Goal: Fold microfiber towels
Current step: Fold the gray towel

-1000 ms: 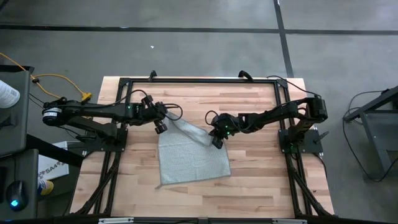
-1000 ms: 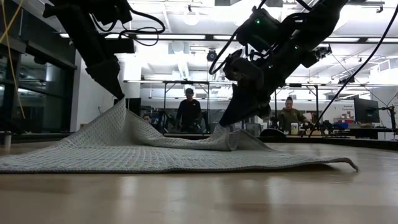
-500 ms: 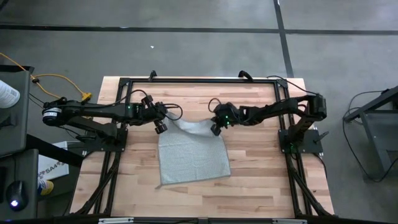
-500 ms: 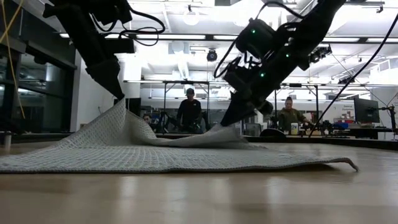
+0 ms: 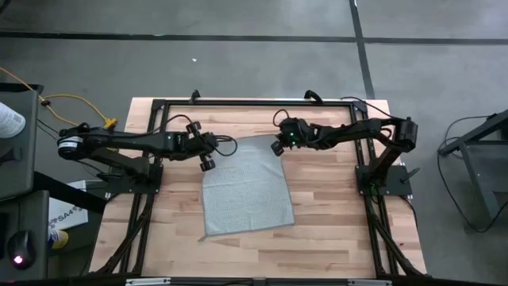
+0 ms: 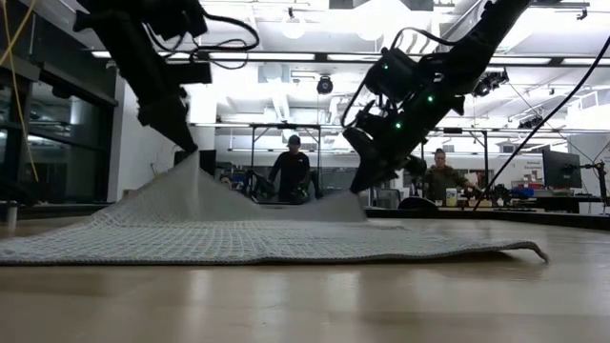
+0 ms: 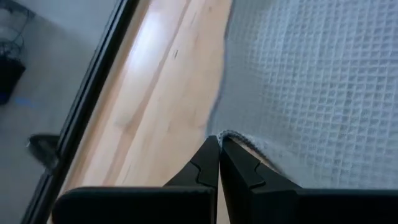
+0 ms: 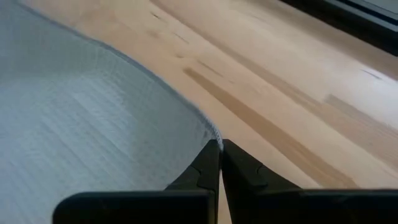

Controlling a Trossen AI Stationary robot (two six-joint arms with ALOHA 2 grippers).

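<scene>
The light grey-blue towel (image 5: pixel 243 189) lies spread on the wooden table (image 5: pixel 333 214), with its near part flat on the wood. In the low view (image 6: pixel 238 229) its far edge rises to both grippers and sags between them. My left gripper (image 5: pixel 209 162) is shut on the far left corner. My right gripper (image 5: pixel 276 148) is shut on the far right corner. My left gripper pinches the towel's far left corner (image 7: pixel 235 139) between its two fingers, coming slanting down from the table's left side. The corner is raised off the wood (image 6: pixel 189 157), and the cloth slopes down from it to the table. My right gripper pinches the towel's far right corner (image 8: pixel 210 133) at its edge between its two fingers, slanting down from the table's right side. The corner is held a little above the table (image 6: pixel 355 195), and the cloth runs down from it to the wood.
A black frame (image 5: pixel 254 103) runs along the table's far edge and down both sides, close behind both grippers. Bare wood lies to the right of the towel and at the near edge. People (image 6: pixel 291 171) show in the room beyond the table.
My right gripper has gone toward the table's far edge, still shut on the far right corner. That corner, which lay folded over the towel, has been drawn out, and the towel is now spread as a square. The near part has stayed where it was.
</scene>
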